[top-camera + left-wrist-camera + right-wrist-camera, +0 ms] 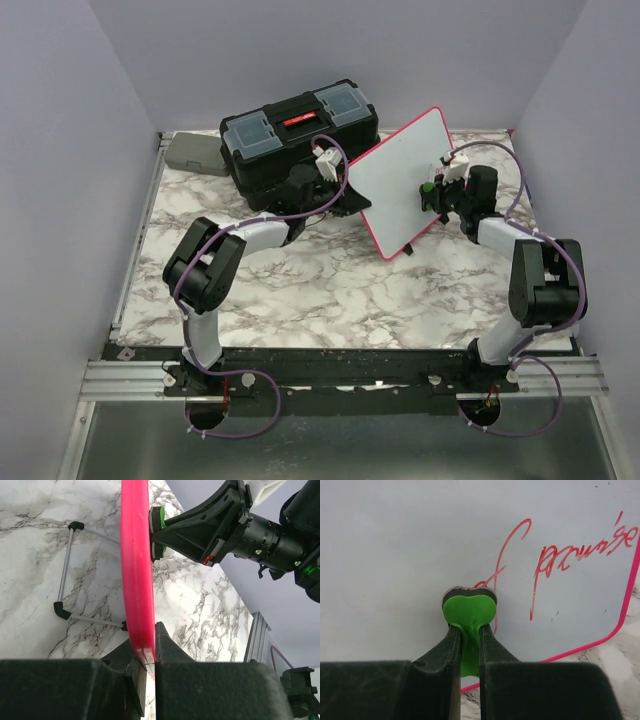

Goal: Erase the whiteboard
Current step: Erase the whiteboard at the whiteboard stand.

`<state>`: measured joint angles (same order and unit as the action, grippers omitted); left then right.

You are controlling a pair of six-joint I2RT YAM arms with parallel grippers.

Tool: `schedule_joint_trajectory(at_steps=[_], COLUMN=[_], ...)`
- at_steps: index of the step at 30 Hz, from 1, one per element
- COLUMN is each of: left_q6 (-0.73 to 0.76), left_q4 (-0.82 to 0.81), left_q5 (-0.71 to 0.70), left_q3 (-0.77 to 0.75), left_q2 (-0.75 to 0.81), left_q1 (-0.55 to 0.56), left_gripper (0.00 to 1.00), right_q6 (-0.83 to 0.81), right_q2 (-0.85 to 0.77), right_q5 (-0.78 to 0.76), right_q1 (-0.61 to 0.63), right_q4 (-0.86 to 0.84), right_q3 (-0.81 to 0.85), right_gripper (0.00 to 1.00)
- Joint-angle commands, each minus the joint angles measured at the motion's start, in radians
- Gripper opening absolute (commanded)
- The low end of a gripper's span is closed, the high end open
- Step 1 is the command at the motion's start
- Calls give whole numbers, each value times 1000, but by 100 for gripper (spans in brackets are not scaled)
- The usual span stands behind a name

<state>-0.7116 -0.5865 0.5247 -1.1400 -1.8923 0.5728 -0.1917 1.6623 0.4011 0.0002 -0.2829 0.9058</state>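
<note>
The whiteboard [395,185], white with a pink-red frame, stands tilted on the marble table beside a toolbox. My left gripper [345,192] is shut on its left frame edge; in the left wrist view the pink frame [135,565] runs between the jaws of my left gripper [149,645]. My right gripper [432,196] is shut on a green eraser [469,609] whose dark pad presses flat against the board face [410,545]. Red handwriting [580,550] shows to the right of the eraser. The eraser [160,519] also shows touching the board in the left wrist view.
A black toolbox [300,125] with clear lid compartments stands behind the board. A grey case [195,153] lies at the back left corner. The board's wire stand with black feet [67,575] rests on the marble. Purple walls enclose the table.
</note>
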Motion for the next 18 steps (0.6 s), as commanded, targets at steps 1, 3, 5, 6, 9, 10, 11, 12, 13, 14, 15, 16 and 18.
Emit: schedule_joint_trajectory(at_steps=[1, 3, 5, 6, 9, 10, 11, 12, 13, 14, 15, 16, 18], left_q6=[-20, -27, -34, -34, -31, -28, -27, -26, -24, -22, -19, -16, -14], left_q4=[76, 93, 109, 110, 111, 111, 112, 113, 113, 117, 120, 122, 122], left_q5=[93, 90, 84, 82, 78, 78, 80, 81, 83, 83, 83, 83, 85], left_q3=[-34, -44, -49, -47, -39, -38, -37, -35, -33, -33, -32, -31, -30], left_q2=[24, 21, 21, 23, 25, 26, 26, 26, 27, 28, 30, 33, 35], left_q1=[33, 33, 32, 33, 33, 33, 33, 32, 33, 32, 32, 32, 30], left_gripper=[0, 0, 0, 0, 0, 0, 0, 0, 0, 0, 0, 0, 0], right_q6=[55, 60, 66, 67, 26, -4, -17, -25, -18, 1, 26, 36, 67], right_q2=[0, 21, 36, 43, 62, 63, 62, 59, 55, 51, 47, 45, 45], right_q5=[-208, -219, -201, -185, -35, 57, 114, 162, 169, 143, 99, 41, -64], right_q1=[9, 7, 6, 6, 6, 6, 6, 6, 7, 6, 6, 6, 6], right_q4=[-130, -79, -24, 9, 159, 196, 208, 200, 187, 153, 118, 78, 35], right_q3=[-29, 1, 30, 47, 121, 133, 136, 134, 133, 130, 126, 124, 131], right_gripper=[1, 1, 1, 1, 1, 1, 1, 1, 1, 1, 1, 1, 1])
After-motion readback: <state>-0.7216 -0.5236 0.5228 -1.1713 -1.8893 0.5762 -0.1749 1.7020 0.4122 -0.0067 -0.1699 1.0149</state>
